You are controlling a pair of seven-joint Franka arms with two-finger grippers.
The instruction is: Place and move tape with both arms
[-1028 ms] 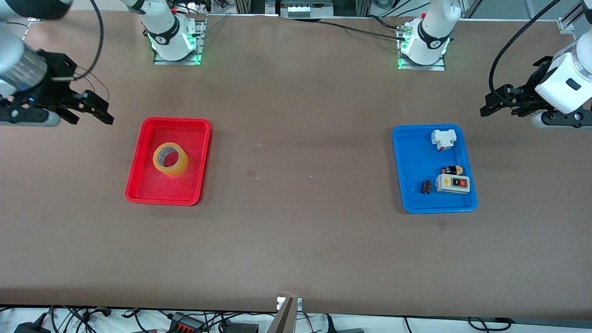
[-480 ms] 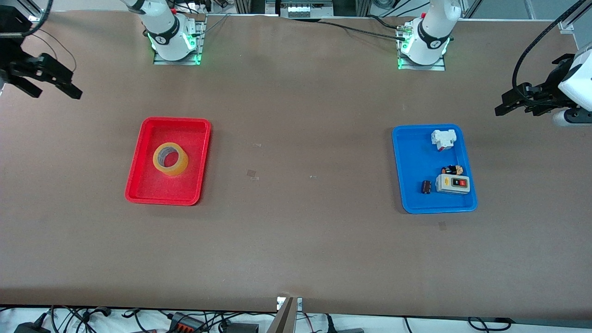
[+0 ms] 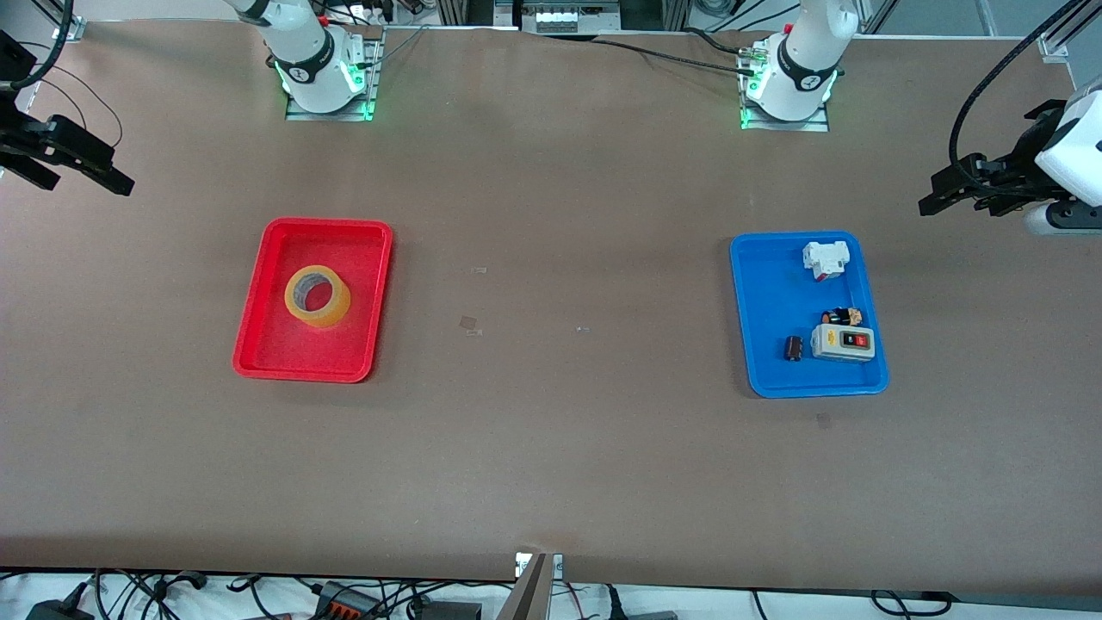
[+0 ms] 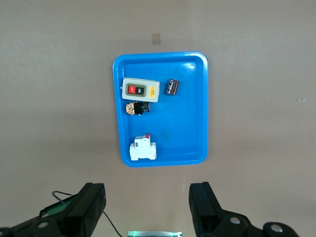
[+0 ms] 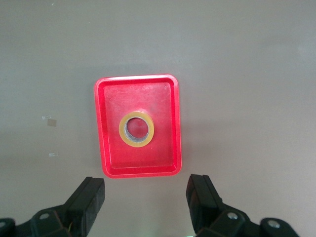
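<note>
The tape (image 3: 317, 295) lies flat in the red tray (image 3: 269, 343), with its big hole facing up. It sits near the middle of the tray and does not touch the tray's walls. In the right wrist view the tape (image 5: 136, 129) shows as a yellow ring with the red tray (image 5: 111, 153) all around it.

The red tray sits on the brown bench (image 3: 551, 448) toward the right arm's end. The blue tray (image 3: 766, 301) sits toward the left arm's end, well apart from the red one.

In the blue tray there are four small things. A white block (image 3: 825, 258) lies nearest the arm bases. A grey box (image 3: 844, 343) with a red button lies nearer the front camera. A small black and orange part (image 3: 842, 316) lies between the white block and the grey box, just beside the box. A little black can (image 3: 794, 348) lies beside the grey box, on the side toward the middle of the bench. The left wrist view shows the same four things in the blue tray (image 4: 192, 133).

The right pincer (image 3: 73, 168) is up in the air over the bench edge at the right arm's end. Its fingers (image 5: 86, 200) are spread wide and hold nothing.

The left pincer (image 3: 956, 194) is up over the bench near the left arm's end, close to the blue tray. Its fingers (image 4: 203, 205) are spread wide too and hold nothing.
</note>
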